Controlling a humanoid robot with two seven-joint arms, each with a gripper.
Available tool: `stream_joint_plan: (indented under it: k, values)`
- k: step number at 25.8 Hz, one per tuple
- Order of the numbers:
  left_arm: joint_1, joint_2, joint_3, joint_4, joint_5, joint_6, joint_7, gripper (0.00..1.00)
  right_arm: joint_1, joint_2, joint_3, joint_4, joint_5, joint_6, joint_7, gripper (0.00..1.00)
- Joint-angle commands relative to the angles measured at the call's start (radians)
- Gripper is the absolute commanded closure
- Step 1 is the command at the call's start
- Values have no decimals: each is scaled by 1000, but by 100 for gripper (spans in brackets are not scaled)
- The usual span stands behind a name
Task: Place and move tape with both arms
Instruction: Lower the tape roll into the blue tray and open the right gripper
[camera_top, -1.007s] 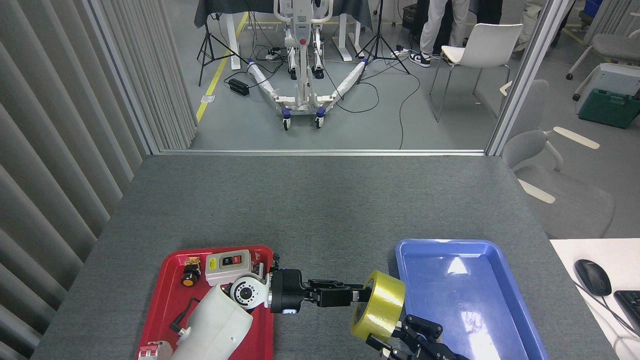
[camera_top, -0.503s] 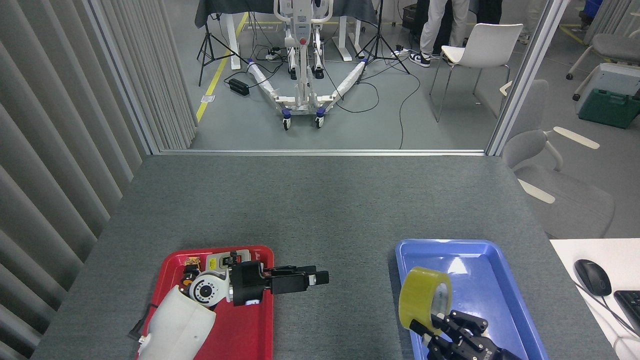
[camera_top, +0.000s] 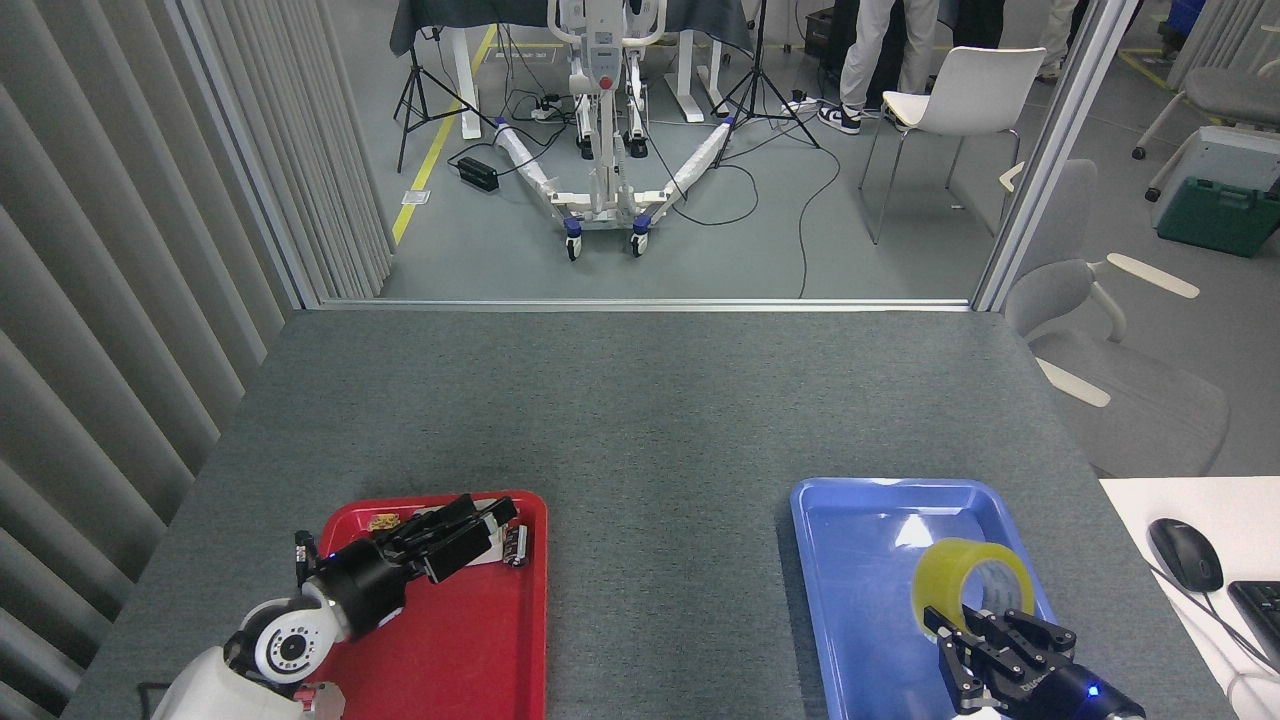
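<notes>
Right gripper (camera_top: 975, 625) at lower right of frame is gripping the tape (camera_top: 968, 588), fingers (camera_top: 985, 630) hooking the near rim of the roll. The tape is sitting over the right side of the blue tray (camera_top: 850, 560), just above the gripper in frame, standing on edge and tilted, its core opening facing the lower right toward the gripper; cannot tell if it is touching the tray floor or hanging above it. Roll axis is running roughly along the gripper's reach.

Left gripper (camera_top: 455, 530) at lower left is hanging over the red tray (camera_top: 470, 640), holding nothing; cannot tell how far open or closed the fingers are. It is well apart from the tape, so the right arm is clearly nearer.

Small parts (camera_top: 515, 545) are lying at the top of the red tray just beside the left gripper. Grey table (camera_top: 640, 400) between trays is bare. Nothing is blocking a set-down in the blue tray; probably the next step is lowering and letting go. Mouse (camera_top: 1185, 553) off to the right, out of the way.
</notes>
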Motion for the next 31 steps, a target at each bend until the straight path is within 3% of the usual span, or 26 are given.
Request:
stream_joint_plan:
  k: [1,6,8,14,17,19,20,22,23,31]
  values:
    - [81,26,43,-97,-149,137,83,6,-38,-4,8,13,-8,97,89,100]
    - [179,43,37,-233,-399,488,193,6,-44,-4,19,15,-5,181,207,100]
    - [194,43,20,-239,-472,559,287,6,-55,-3,55,24,-6,217,212,100]
    - [219,46,16,-228,-515,550,460,2,-142,3,150,82,-9,272,203,100]
    - [243,45,14,-232,-661,548,555,2,-145,16,153,81,-26,266,201,100]
    - [245,45,14,-228,-702,548,557,1,-145,23,153,82,-26,269,203,100]
    - [243,45,14,-228,-699,547,554,1,-144,23,154,82,-28,278,203,88]
    - [245,45,16,-230,-681,547,554,1,-141,25,153,82,-28,287,198,23]
    - [243,42,16,-228,-672,548,554,1,-139,25,153,81,-28,280,197,0]
    - [240,42,16,-218,-555,550,569,1,-136,28,142,75,-26,244,126,0]
